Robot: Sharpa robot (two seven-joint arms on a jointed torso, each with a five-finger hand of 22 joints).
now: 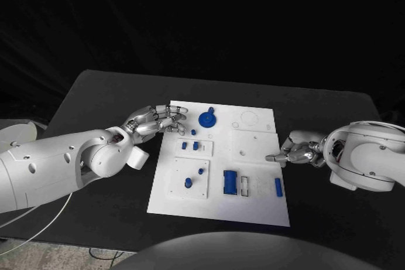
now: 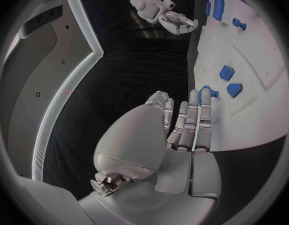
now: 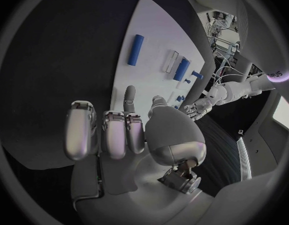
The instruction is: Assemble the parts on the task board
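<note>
A: Two hands on show up top, head cam first. Task board (image 1: 221, 164) sits mid-table on the black table (image 1: 101, 100), blue parts spread over it: round knobbed part (image 1: 208, 118) at the far end, two small blocks (image 1: 190, 145) in a recessed panel, a long blue block (image 1: 229, 181) and a slim bar (image 1: 278, 187) nearer the robot.

B: Left hand (image 1: 157, 121)?

A: Over the board's left edge, far corner, fingers extended, slightly bent, nothing in them that I can see. Right hand (image 1: 294, 151) is at the board's right edge, fingers bunched, tips at the rim. Can't tell if it pinches anything.

B: Left wrist cam?

A: Left hand (image 2: 182, 130) fingers lie straight and close together, pointing at the board (image 2: 244, 85). A small blue part (image 2: 207, 91) is just past the fingertips, two blue blocks (image 2: 230, 81) beside it. No grip there. Right hand (image 2: 172, 20) far off at the board's other edge.

B: Right wrist cam?

A: Right hand (image 3: 119, 130) fingers mostly curled in, one reaching onto the board (image 3: 157, 45). Holds nothing visible. Slim bar (image 3: 136, 50) lies ahead, long block (image 3: 181, 68) beyond it. Left hand (image 3: 197, 106) across the board, part open.
</note>
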